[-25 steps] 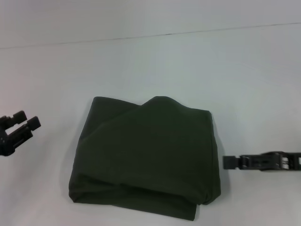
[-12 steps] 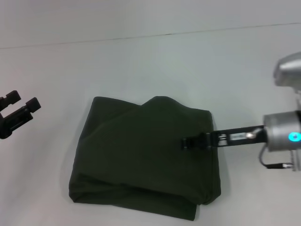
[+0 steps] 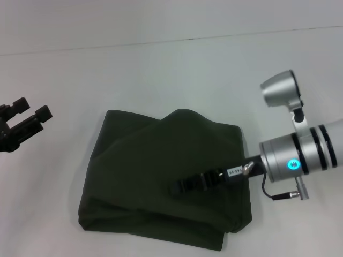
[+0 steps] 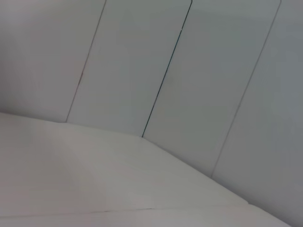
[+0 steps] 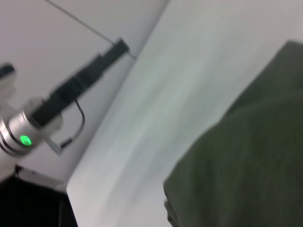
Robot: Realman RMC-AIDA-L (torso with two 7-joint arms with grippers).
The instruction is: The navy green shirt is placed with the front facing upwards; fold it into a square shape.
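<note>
The navy green shirt (image 3: 166, 179), a soft matte cloth, lies folded into a thick, roughly square bundle on the white table (image 3: 161, 69), plain side up, edges rounded. The right gripper (image 3: 179, 187) is extended over the bundle's middle, fingers seen edge-on and apparently together, contact uncertain. The left gripper (image 3: 32, 112) hangs well apart from the shirt, fingers parted, holding nothing.
</note>
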